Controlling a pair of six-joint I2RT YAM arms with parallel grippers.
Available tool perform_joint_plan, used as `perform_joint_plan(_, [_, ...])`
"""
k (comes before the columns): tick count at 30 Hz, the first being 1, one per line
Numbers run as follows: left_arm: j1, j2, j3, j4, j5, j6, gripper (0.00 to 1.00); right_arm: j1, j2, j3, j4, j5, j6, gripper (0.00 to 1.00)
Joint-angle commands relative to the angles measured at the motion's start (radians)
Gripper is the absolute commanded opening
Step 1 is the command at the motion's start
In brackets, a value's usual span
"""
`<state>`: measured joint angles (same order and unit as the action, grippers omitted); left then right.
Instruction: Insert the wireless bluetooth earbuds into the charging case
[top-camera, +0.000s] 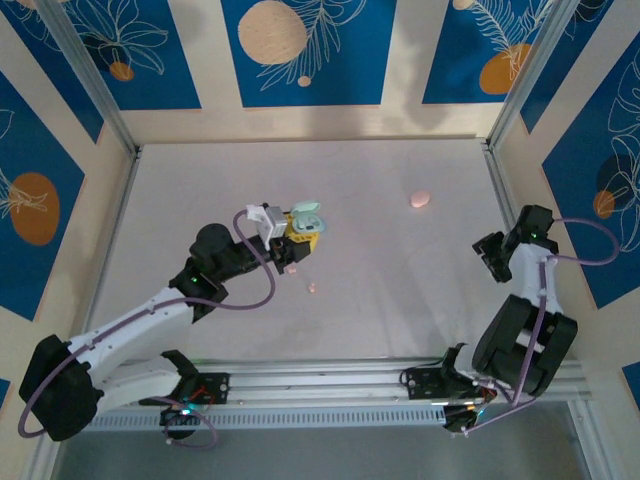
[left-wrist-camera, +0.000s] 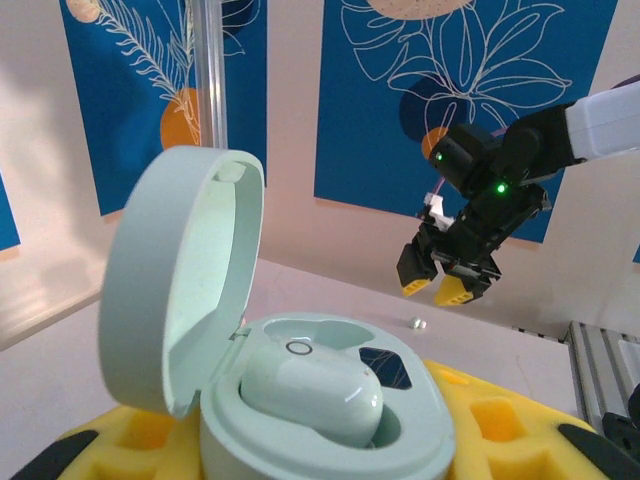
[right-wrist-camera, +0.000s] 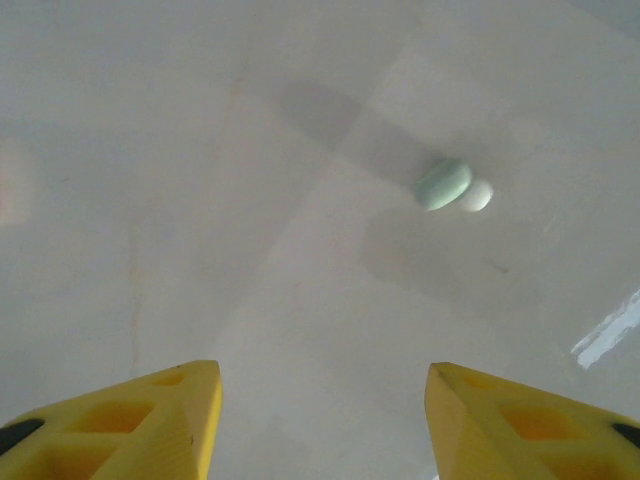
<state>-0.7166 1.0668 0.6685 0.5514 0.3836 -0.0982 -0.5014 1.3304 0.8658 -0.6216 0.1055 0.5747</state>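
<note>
The table (top-camera: 400, 300) is pale, smooth and slightly glossy. The left gripper (top-camera: 300, 231) has its jaws drawn in narrow on the charging case (left-wrist-camera: 330, 445), which sits between the 2 yellow fingers. The case's lid (left-wrist-camera: 180, 290) is hinged up and open. Inside the case, 1 mint earbud (left-wrist-camera: 312, 392) lies seated. The second well (left-wrist-camera: 385, 365) just beside it looks empty.

The right gripper (right-wrist-camera: 320, 400) hangs over the table, well apart from the case, with its jaws wide and nothing between them. The loose earbud (right-wrist-camera: 444, 184) lies flat on the table ahead of those jaws. It is off toward the finger on the right of the wrist view, not between the tips.

That bud is far smaller than either finger. It is probably very light, with a hard, glossy, rounded shell, so it is likely to be slippery. An off-centre pinch could squirt it out sideways or send it skidding across the smooth surface.

The broader mint body looks like the best place to hold it, with 1 pad on each long flank. The white tip (right-wrist-camera: 478, 195) is a poorer choice, as it is smaller and may be soft. The jaws would need to straddle the bud first, come down almost to the table, and then close gently.
</note>
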Motion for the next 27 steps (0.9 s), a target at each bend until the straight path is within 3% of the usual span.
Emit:
perform_joint_plan(1, [-0.010, 0.007, 0.041, 0.002, 0.002, -0.006, 0.35, -0.015, 0.057, -0.003, 0.041, 0.036, -0.033, 0.57])
perform_joint_plan(13, [-0.012, -0.011, 0.044, -0.034, -0.014, 0.011, 0.35, -0.044, 0.260, 0.070, 0.122, 0.059, -0.112, 0.53])
perform_joint_plan(20, [-0.013, -0.013, 0.044, -0.042, -0.017, 0.014, 0.35, -0.049, 0.315, 0.100, 0.120, 0.109, -0.132, 0.55])
perform_joint_plan(27, [-0.013, -0.016, 0.044, -0.045, -0.018, 0.012, 0.35, -0.062, 0.352, 0.130, 0.101, 0.076, -0.145, 0.54])
